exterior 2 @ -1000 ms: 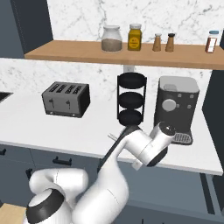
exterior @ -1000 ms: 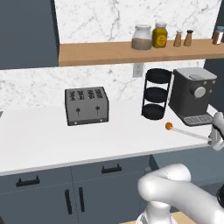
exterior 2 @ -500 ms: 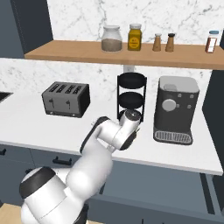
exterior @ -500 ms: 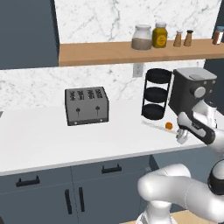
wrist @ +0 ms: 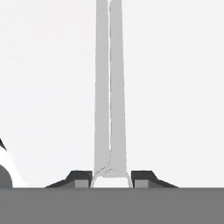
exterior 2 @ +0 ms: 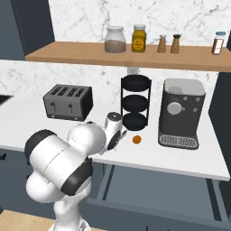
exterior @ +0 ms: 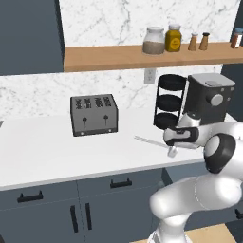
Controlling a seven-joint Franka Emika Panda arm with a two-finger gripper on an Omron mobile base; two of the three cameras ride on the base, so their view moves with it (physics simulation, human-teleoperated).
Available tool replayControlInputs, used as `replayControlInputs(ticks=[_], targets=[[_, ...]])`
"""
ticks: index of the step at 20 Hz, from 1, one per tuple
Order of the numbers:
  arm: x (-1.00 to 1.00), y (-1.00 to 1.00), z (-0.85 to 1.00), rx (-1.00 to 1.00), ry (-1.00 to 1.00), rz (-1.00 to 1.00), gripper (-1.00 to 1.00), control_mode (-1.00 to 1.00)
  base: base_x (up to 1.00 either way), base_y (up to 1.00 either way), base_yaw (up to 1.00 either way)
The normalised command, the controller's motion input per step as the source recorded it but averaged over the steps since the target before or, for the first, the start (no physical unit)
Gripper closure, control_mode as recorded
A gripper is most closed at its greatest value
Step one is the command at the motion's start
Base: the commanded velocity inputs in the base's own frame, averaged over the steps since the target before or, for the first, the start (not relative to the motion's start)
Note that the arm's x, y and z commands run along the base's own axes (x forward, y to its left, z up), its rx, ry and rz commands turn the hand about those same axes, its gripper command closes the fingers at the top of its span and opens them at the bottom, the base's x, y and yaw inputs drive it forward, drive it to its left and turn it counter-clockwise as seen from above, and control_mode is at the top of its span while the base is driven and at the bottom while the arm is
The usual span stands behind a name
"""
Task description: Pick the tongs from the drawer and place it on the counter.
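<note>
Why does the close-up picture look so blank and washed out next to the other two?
Hand view: pale tongs against the white counter, almost no shadow or contrast. Left base view: tongs show as a thin line with a faint shadow. Right base view: evenly lit, sharp, no glare.

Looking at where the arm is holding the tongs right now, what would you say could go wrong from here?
1. The gripper pinches the tongs at one end only, so the long free end could swing or slip.
2. The tongs hang low over the counter; a steep descent might jab the tip into it.
3. The tiered rack and the small orange ball sit close by; a sweep could knock them.
</note>
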Motion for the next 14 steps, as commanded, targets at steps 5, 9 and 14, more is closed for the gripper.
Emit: replayControlInputs(ticks=[5, 9, 14], targets=[[0.25, 0.16, -0.04, -0.01, 0.00, 0.00, -1.00, -1.00, 0.00, 0.00, 0.00], [0.03, 0.00, 0.33, 0.00, -0.10, -0.05, -1.00, -1.00, 0.00, 0.00, 0.00], [-0.16, 0.00, 0.80, 0.00, -0.12, -0.03, -1.00, -1.00, 0.00, 0.00, 0.00]])
